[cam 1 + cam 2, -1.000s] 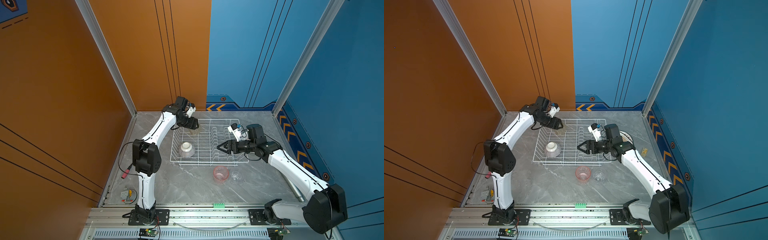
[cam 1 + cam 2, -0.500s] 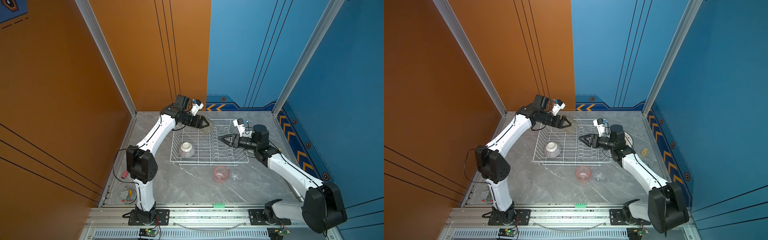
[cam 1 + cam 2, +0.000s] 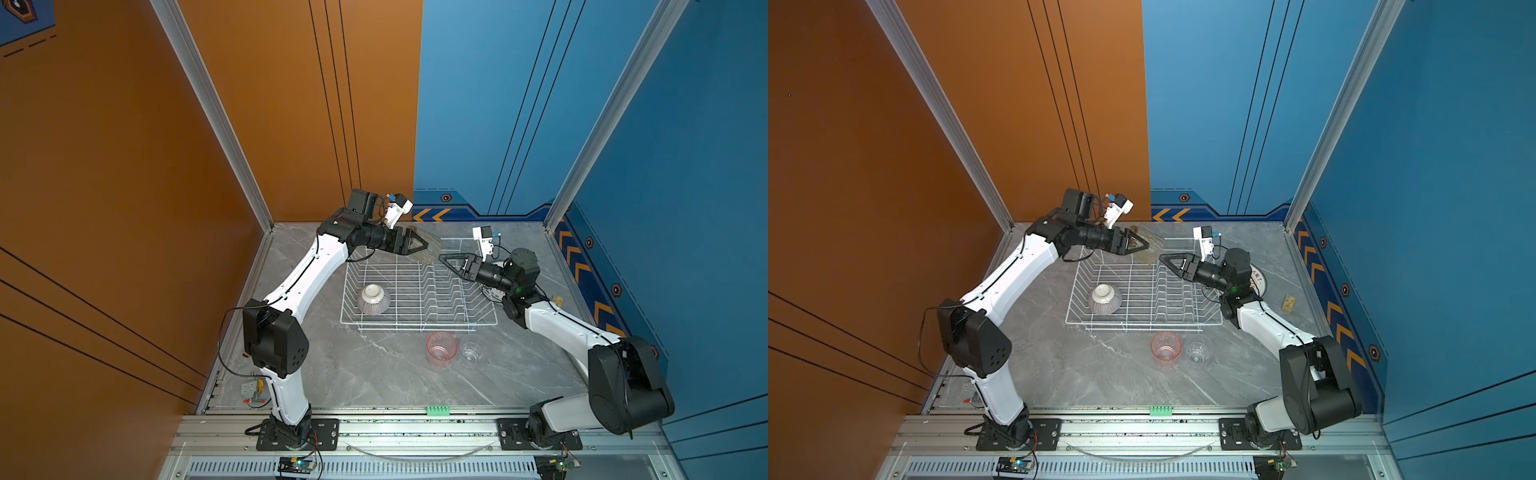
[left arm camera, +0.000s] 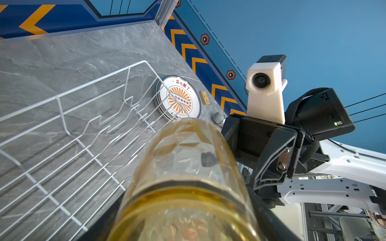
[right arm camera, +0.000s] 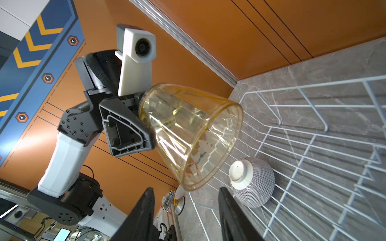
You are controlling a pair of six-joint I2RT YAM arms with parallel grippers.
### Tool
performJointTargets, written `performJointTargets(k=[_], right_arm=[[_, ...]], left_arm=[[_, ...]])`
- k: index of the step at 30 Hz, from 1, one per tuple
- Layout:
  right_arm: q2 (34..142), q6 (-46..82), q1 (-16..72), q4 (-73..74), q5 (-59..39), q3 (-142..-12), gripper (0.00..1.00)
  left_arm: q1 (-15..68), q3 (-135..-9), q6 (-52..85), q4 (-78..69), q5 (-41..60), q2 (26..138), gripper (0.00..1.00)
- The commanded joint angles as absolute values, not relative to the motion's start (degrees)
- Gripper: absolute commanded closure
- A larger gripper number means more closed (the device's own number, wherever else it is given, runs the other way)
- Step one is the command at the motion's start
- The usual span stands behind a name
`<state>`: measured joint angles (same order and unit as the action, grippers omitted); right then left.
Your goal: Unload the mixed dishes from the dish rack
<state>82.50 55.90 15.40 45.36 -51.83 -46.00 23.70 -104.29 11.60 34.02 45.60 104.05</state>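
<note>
The table (image 3: 374, 374) held a wire rack (image 3: 415, 282). A stack of plates (image 4: 179, 91) lay just beside the rack, and a striped bowl (image 3: 373, 299) sat upside down inside it. The left gripper (image 3: 419, 244) pinched a yellow glass (image 5: 188, 135) by its bottom, above the rack's far edge. The right gripper (image 3: 444, 258) had its fingers spread, tips near the glass's rim. A pink glass (image 3: 441, 348) and a clear glass (image 3: 471, 351) stood before the rack.

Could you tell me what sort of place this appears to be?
Most likely a robotics lab test cell, not a real kitchen: a left arm and right arm bolted to an aluminium rail, a bare orange wall and blue wall, and a white dish rack on a marble-look tabletop.
</note>
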Motion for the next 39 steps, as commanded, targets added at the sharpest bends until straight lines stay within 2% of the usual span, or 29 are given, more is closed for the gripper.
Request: performJointTargets(k=[1,14,28,32,35,37,39], right_arm=[[82.79,59.15,15.47,52.87,-53.09,-46.1,0.54],[87.46,67.04,16.42,65.44,-53.52,-47.8,0.63],[87.63,69.01,16.88,68.52,-53.26,-49.04,0.87],[87.37,69.12,16.96,68.16,-53.17,-49.58,1.0],[87.06,68.83,17.01,67.64,-53.09,-49.92,1.0],[86.63,68.33,16.97,66.89,-53.01,-50.03,1.0],[85.88,67.19,17.01,65.08,-52.91,-50.14,1.0]], left_arm=[[24.19,-102.53,13.94,29.12,49.02,101.71,0.47],[25.76,-98.76,20.15,18.8,51.48,101.11,0.47],[26.16,-97.13,22.66,15.02,52.99,100.94,0.47],[26.19,-96.47,23.37,13.87,53.35,100.64,0.47],[26.17,-96.09,23.63,13.55,53.41,100.39,0.47],[26.19,-95.82,23.64,13.44,53.31,100.16,0.46],[26.27,-95.26,23.51,13.44,52.29,99.43,0.37]])
